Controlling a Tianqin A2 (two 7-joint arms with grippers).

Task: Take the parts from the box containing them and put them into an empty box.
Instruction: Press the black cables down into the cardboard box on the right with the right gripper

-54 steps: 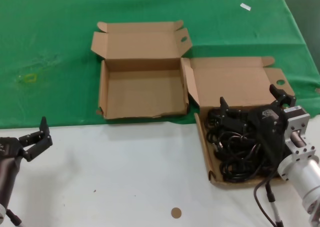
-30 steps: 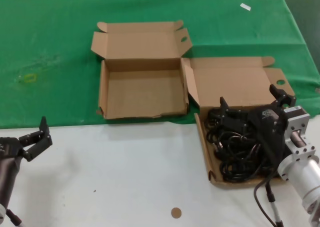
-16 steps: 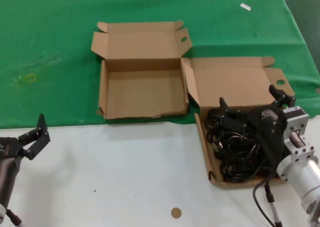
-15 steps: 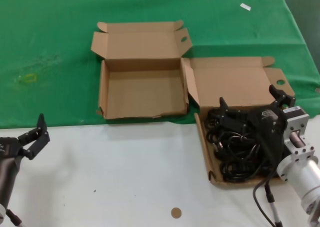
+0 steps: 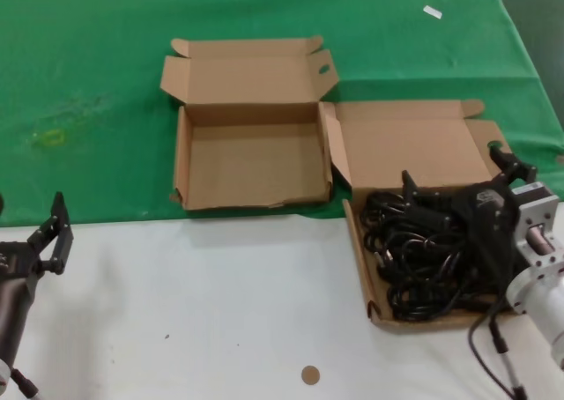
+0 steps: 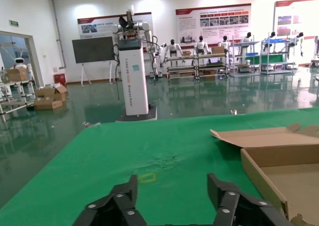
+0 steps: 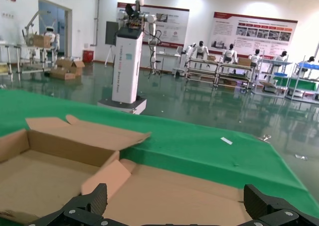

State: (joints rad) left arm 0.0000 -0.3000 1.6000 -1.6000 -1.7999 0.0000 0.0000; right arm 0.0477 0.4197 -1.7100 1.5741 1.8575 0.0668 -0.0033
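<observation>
The box containing the parts [image 5: 359, 257] lies at the right, its lid [image 5: 401, 149] folded back, with a tangle of black cables [image 5: 423, 259] filling it. My right gripper [image 5: 458, 175] hovers open above the far side of that tangle, holding nothing; in the right wrist view the right gripper [image 7: 175, 202] has its jaws spread wide over the bare lid [image 7: 199, 191]. The empty box [image 5: 181, 162] stands open to the left on the green cloth, and the right wrist view shows that empty box [image 7: 45, 156] too. My left gripper [image 5: 55, 235] is closing at the table's left edge. From the left wrist, the left gripper [image 6: 173, 191] faces the cloth.
A green cloth [image 5: 88, 92] covers the far half of the table, with a faint yellow mark [image 5: 50, 137] on it. The near half is white tabletop [image 5: 220, 312] with a small brown disc [image 5: 309, 375]. A white tag [image 5: 432, 12] lies at the far right.
My right gripper has shifted to the right over the cable box, still open. The left gripper has stayed in place and partly closed.
</observation>
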